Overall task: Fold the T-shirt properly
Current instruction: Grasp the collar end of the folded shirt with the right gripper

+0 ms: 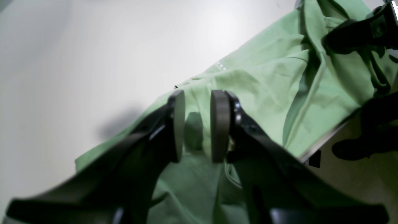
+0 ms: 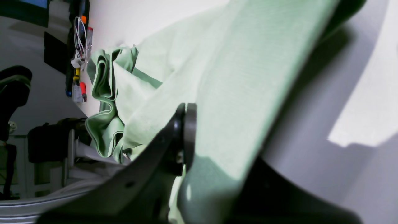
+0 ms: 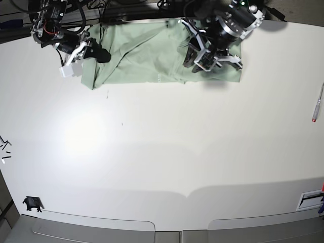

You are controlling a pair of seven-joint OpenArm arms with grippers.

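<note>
The pale mint-green short-sleeved cloth T-shirt [image 3: 152, 58] lies spread along the far edge of the white surface [image 3: 162, 152], rumpled rather than flat, with long creases running across its body. In the left wrist view a short row of tiny pale marks shows near one hem, and the cloth bunches into deep folds towards its far end. In the right wrist view one edge stands gathered in tight, upright pleats with a stitched hem, while a broad smooth panel rises in front of the camera.

The right pincer [image 3: 101, 53] sits at the shirt's end on the left of the base view, clenched on the T-shirt: the right wrist view shows the cloth passing straight against its one visible round grey pad [image 2: 189, 137], and the other finger is covered by fabric. The left pincer [image 1: 197, 126] hangs over the shirt's other end with a clear gap between its two grey pads, released, nothing between them; green cloth lies below.

A slim pen-like stick [image 3: 318, 103] lies near the surface's right edge. The clutter behind the surface is dark and hard to make out.
</note>
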